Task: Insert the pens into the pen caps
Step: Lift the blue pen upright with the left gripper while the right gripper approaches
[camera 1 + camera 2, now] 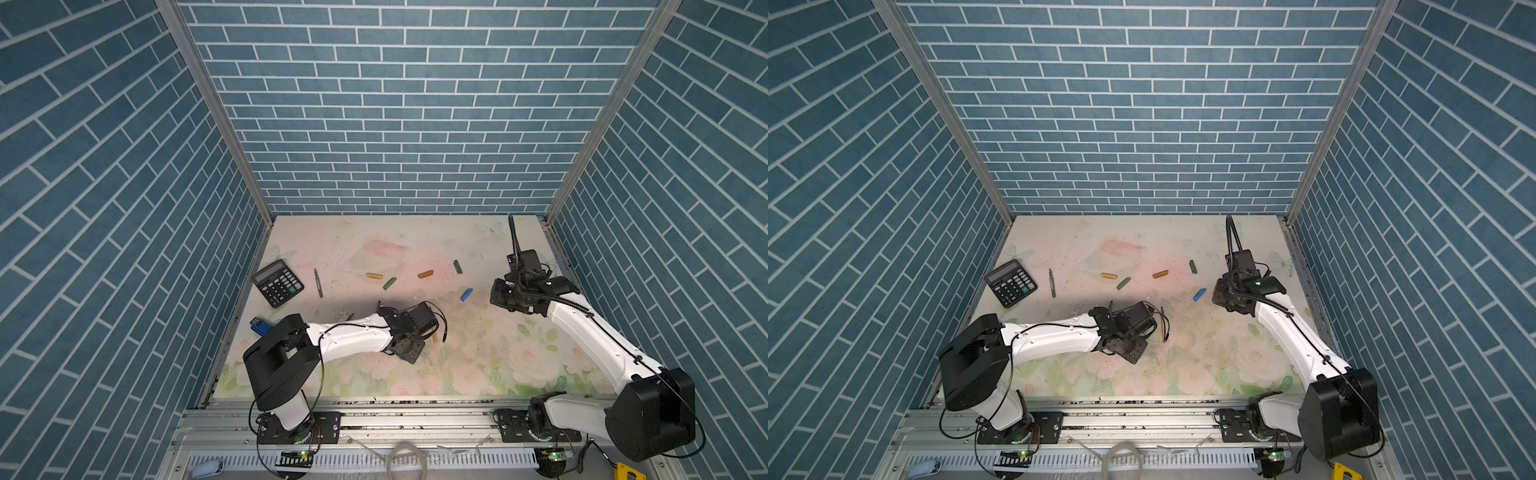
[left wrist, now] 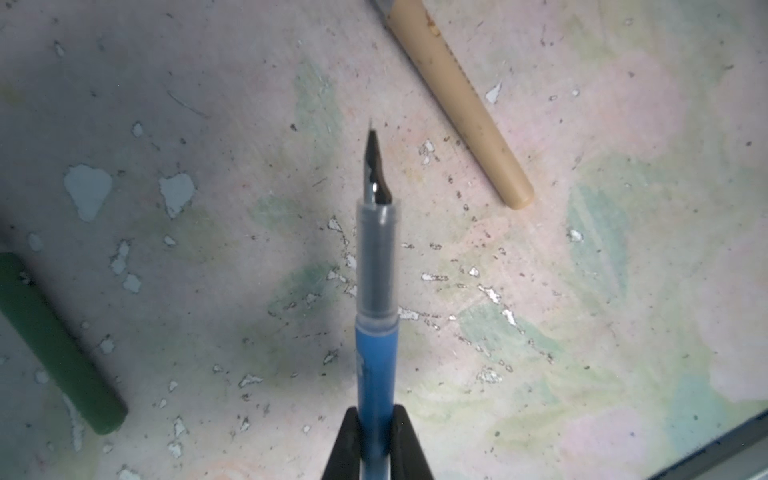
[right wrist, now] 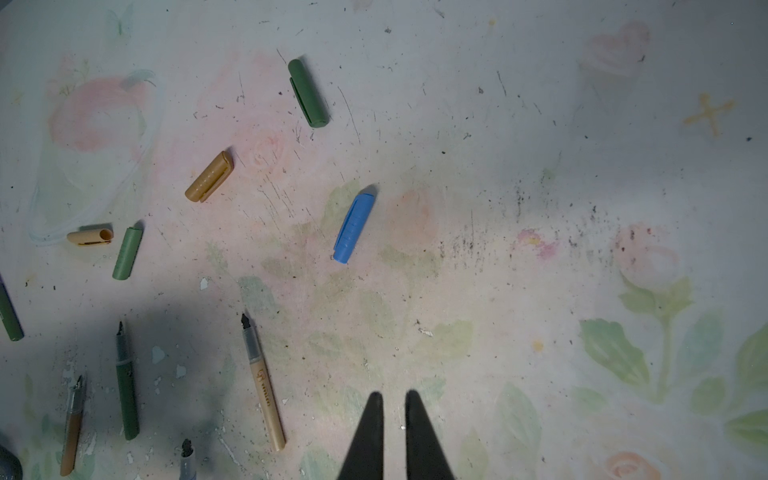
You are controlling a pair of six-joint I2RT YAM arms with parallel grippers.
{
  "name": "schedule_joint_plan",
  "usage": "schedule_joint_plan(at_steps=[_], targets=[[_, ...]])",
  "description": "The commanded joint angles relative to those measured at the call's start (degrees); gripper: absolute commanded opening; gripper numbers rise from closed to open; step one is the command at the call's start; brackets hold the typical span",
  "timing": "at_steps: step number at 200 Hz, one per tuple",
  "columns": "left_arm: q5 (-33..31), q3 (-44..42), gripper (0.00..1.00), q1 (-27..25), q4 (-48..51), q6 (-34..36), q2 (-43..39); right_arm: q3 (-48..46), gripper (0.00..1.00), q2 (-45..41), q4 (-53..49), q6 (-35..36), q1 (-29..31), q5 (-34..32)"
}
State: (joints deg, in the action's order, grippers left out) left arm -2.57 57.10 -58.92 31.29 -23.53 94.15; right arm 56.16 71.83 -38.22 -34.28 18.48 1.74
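Status: blue pen (image 2: pixel 376 353) clamped in closed left fingers (image 2: pixel 348 451), nib bare above counter (image 2: pixel 602 291). Loose blue cap (image 3: pixel 353 228) near closed, empty right fingers (image 3: pixel 365 440). Risk: pen pivoting in grip, nib missing cap mouth.

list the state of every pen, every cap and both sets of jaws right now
left jaws: shut on blue pen
right jaws: shut, empty
blue pen: uncapped, held by its barrel
tan pen: uncapped, lying flat
green pen: uncapped, lying flat
brown pen: uncapped, lying flat
blue cap: loose, on no pen
tan cap: loose
green cap: loose
gold cap: loose
dark green cap: loose
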Motion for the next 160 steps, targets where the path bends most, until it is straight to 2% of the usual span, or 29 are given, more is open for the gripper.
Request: schedule_joint_plan(at_steps=[1, 31, 77, 124, 160], targets=[[-1.88, -2.49, 0.0, -0.22, -3.4, 0.71, -3.59, 0.01, 0.14, -0.05, 1.07, -1.58, 0.24, -0.58], [-3.19, -5.46, 0.0, -0.23, -8.71, 3.19, -7.9, -0.08, 0.14, 0.34, 2.31, -0.69, 0.24, -0.27], [-8.18, -4.15, 0.0, -0.05, -12.2, 10.13, -10.09, -1.26, 0.14, -1.34, 5.69, 0.57, 0.15, 1.77], [-8.22, 2.1, 0.0, 1.13, -10.88, 12.85, -10.38, 0.97, 0.16, -1.43, 4.5, 2.26, 0.11, 1.23], [-5.37, 9.12, 0.0, 2.99, -10.14, 17.21, -10.22, 3.11, 0.18, -2.05, 4.57, 3.3, 0.16, 0.47]])
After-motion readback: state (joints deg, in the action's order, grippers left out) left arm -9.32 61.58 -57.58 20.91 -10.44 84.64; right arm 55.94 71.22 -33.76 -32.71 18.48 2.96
